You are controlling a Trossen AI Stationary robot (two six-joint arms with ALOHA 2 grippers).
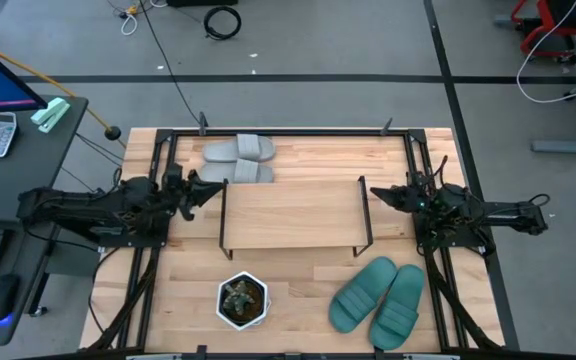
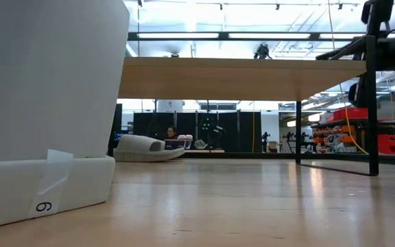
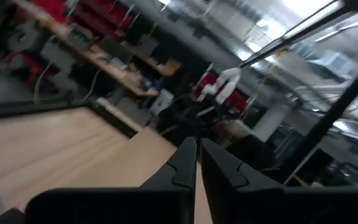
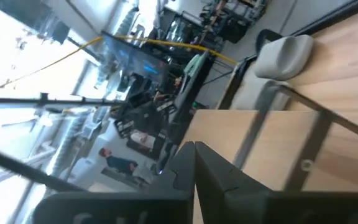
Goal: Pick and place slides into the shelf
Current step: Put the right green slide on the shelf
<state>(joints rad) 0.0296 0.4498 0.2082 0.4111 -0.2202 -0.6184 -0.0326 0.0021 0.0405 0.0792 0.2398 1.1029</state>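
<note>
Shelf (image 1: 293, 213) long axis left-right at desk (image 1: 298, 290) centre, grey slides (image 1: 238, 160) lengthwise left-right at far left, teal slides (image 1: 378, 300) diagonal at near right, left gripper (image 1: 211, 190) and right gripper (image 1: 376, 195) at shelf ends, fingers closed, empty

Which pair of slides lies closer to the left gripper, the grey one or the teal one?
The grey pair, lying just beyond the left gripper behind the shelf. The teal pair lies across the table, on the right arm's side.

text: "6" or "9" | on: white planter (image 2: 46, 185) label
</note>
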